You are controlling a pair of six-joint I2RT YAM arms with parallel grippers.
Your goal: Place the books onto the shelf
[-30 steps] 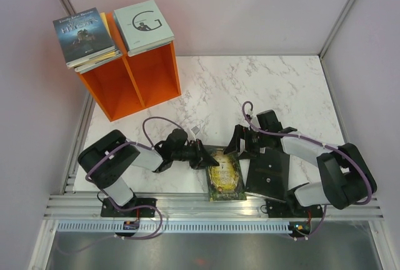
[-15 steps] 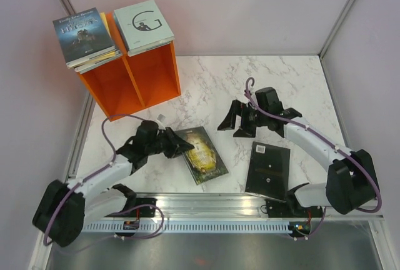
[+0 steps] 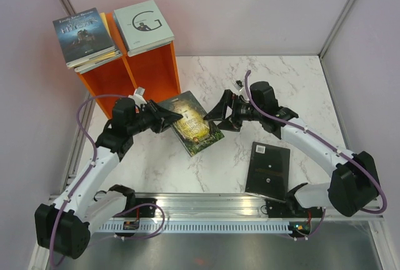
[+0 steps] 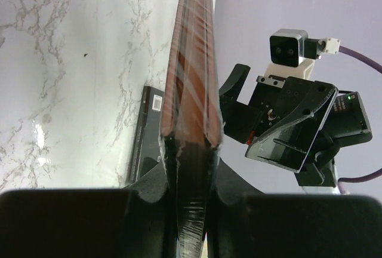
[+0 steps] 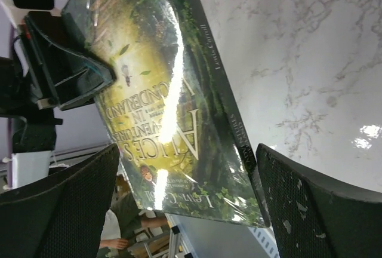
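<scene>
Books lie in three places in the overhead view: a dark blue one (image 3: pixel 84 34) tops a small stack on the left half of the orange shelf's (image 3: pixel 150 73) roof, and a pale grey one (image 3: pixel 144 25) lies on the right half. A black book (image 3: pixel 269 170) lies flat on the marble table (image 3: pixel 262 82) near my right base. The green-gold book (image 3: pixel 197 126) is pinched at one edge by my left gripper (image 3: pixel 174 119), just in front of the shelf. My right gripper (image 3: pixel 219 117) stands spread wide at that book's opposite side, gripping nothing. My left wrist camera best shows the pinch itself: the book runs edge-on between the two narrowed fingers, its pages a thin reddish band. My right wrist camera best shows the glossy cover and its lettering, with glare washing out the middle. From above I cannot tell whether the book's far corner touches the table or hangs clear. The lower books in the left stack show only as slivers, and the shelf's compartments are seen at too steep an angle to make out their depths.
</scene>
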